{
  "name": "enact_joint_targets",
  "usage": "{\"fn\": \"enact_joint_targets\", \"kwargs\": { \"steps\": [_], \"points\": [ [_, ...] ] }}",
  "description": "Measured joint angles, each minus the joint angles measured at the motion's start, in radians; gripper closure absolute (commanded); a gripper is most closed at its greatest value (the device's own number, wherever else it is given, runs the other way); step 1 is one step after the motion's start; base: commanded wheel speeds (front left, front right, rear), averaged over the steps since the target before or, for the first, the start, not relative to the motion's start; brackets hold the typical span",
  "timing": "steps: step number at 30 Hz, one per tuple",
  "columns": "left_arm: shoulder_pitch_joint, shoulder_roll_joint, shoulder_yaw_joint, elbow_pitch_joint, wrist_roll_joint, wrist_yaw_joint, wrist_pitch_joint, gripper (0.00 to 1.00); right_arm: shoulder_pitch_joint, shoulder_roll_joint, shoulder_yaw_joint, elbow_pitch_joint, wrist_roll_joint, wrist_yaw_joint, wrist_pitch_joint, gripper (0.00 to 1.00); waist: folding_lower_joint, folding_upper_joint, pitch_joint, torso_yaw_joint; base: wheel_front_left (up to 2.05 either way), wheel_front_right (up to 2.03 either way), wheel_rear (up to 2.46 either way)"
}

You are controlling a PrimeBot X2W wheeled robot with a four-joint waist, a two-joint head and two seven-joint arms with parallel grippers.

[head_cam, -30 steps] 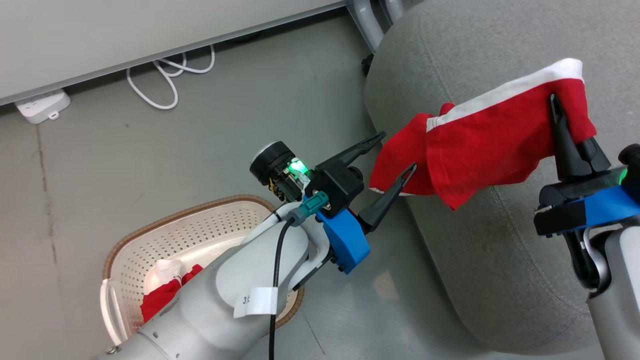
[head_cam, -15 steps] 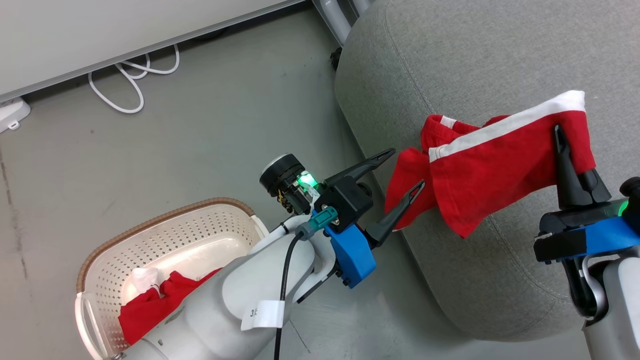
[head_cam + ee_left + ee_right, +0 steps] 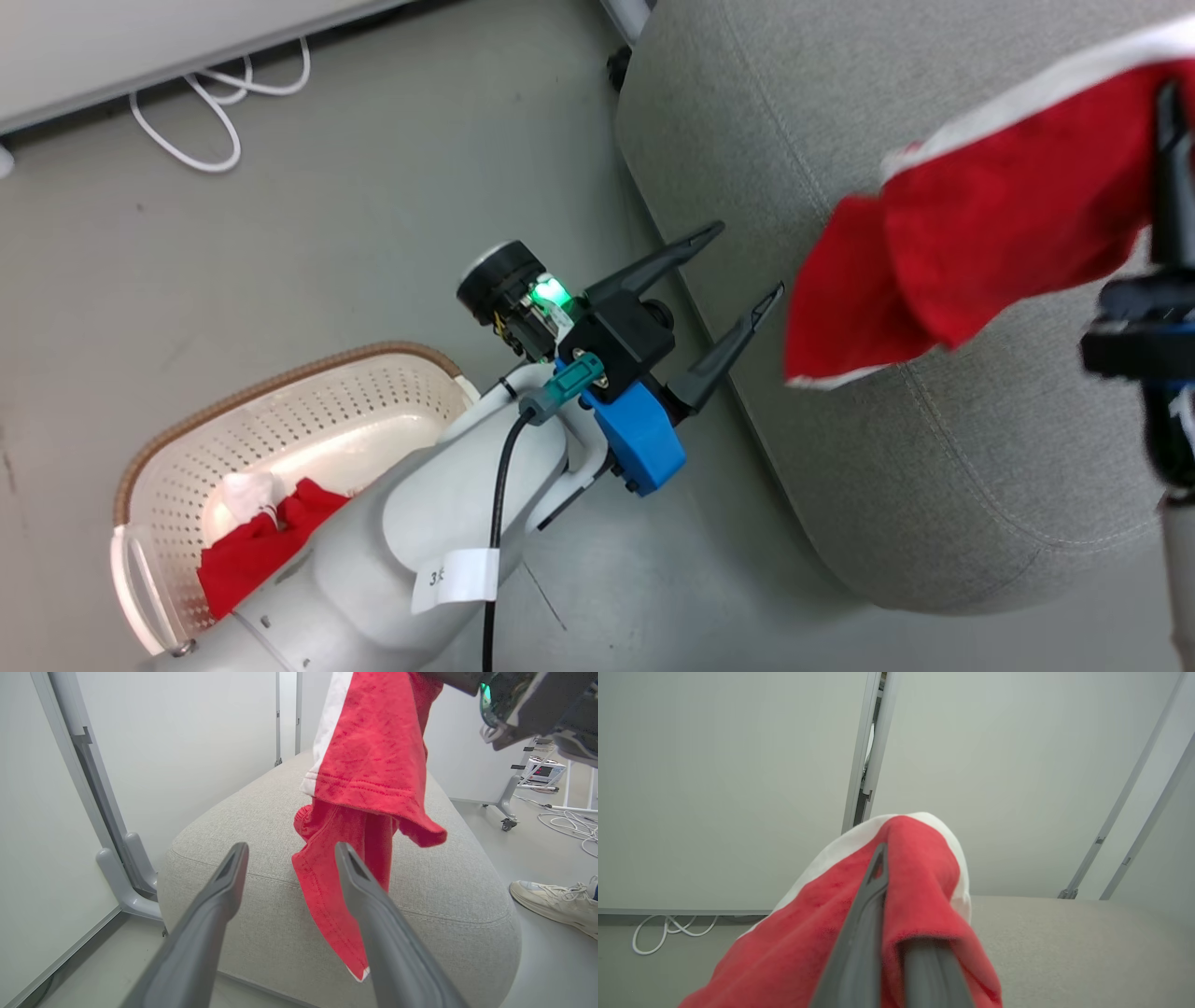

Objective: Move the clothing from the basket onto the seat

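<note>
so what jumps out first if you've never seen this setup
The bright red garment hangs from the right gripper, which is shut on it, over the grey seat at the right of the head view. In the middle, the left gripper is open and empty, pointing towards the seat's edge. At lower left a second red garment lies in the cream basket, partly hidden by the left forearm.

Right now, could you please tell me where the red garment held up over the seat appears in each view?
Head view: the held garment is at the upper right, over the seat.
Left wrist view: held garment hangs from top centre, before the seat.
Right wrist view: held garment at bottom centre; seat lower right.
Shared landmark: the grey seat.
</note>
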Motion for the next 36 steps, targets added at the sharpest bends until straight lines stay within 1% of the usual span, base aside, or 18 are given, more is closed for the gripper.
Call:
{"fn": "enact_joint_targets", "kwargs": {
  "steps": [4,6,8,9,10,13,16,20,23,26,29,31,36],
  "points": [
    [-0.021,0.029,0.009,-0.024,0.019,0.006,0.0,0.0,-0.108,-0.002,-0.081,-0.047,-0.02,0.0,0.0,1.0,0.0001,0.0,0.057,-0.003,0.0,0.0,0.0],
    [-0.04,0.045,0.01,-0.034,0.032,0.009,0.001,0.0,-0.162,-0.019,-0.134,-0.064,-0.034,0.0,0.0,1.0,0.0,0.0,0.092,-0.004,0.0,0.0,0.0],
    [-0.067,0.063,0.015,-0.052,0.044,0.011,0.005,0.0,-0.224,-0.037,-0.196,-0.077,-0.04,0.0,0.0,1.0,0.0001,0.0,0.129,-0.004,0.0,0.0,0.0],
    [-0.091,0.083,0.017,-0.071,0.057,0.013,0.011,0.0,-0.281,-0.056,-0.259,-0.082,-0.045,0.0,0.0,1.0,0.0001,0.0,0.168,-0.004,0.0,0.0,0.0],
    [-0.101,0.093,0.017,-0.081,0.062,0.014,0.014,0.0,-0.307,-0.066,-0.29,-0.082,-0.044,0.0,0.0,1.0,0.0001,0.0,0.187,-0.004,0.0,0.0,0.0],
    [-0.138,0.119,0.02,-0.122,0.079,0.02,0.034,0.0,-0.391,-0.131,-0.367,-0.045,-0.03,0.0,0.0,1.0,0.0001,0.0,0.246,-0.004,0.0,0.0,0.0],
    [-0.169,0.145,0.024,-0.163,0.097,0.025,0.048,0.0,-0.45,-0.194,-0.386,0.006,-0.029,0.0,0.0,1.0,0.0002,0.0,0.304,-0.004,0.0,0.0,0.0],
    [-0.193,0.167,0.025,-0.214,0.114,0.032,0.067,0.0,-0.509,-0.212,-0.42,0.087,-0.037,0.0,0.0,1.0,0.0002,0.0,0.374,-0.005,0.0,0.0,0.0],
    [-0.203,0.183,0.022,-0.238,0.12,0.032,0.079,0.0,-0.519,-0.206,-0.4,0.173,-0.054,0.0,0.0,1.0,0.0002,-0.0001,0.417,-0.005,0.0,0.0,0.0],
    [-0.206,0.19,0.017,-0.255,0.123,0.032,0.089,0.0,-0.52,-0.175,-0.395,0.247,-0.063,0.0,0.0,1.0,0.0002,-0.0001,0.448,-0.002,0.0,0.0,0.0],
    [-0.208,0.193,0.015,-0.269,0.123,0.04,0.094,0.0,-0.513,-0.116,-0.395,0.282,-0.101,0.0,0.0,1.0,0.0002,-0.0001,0.466,0.004,0.0,0.0,0.0],
    [-0.208,0.2,0.014,-0.276,0.123,0.041,0.096,0.0,-0.499,-0.076,-0.397,0.309,-0.106,0.0,0.0,1.0,0.0002,-0.0001,0.471,0.007,0.0,0.0,0.0],
    [-0.207,0.21,0.013,-0.284,0.123,0.044,0.099,0.0,-0.462,-0.01,-0.401,0.378,-0.116,0.0,0.0,1.0,0.0002,-0.0001,0.475,0.009,0.0,0.0,0.0]
  ]
}}
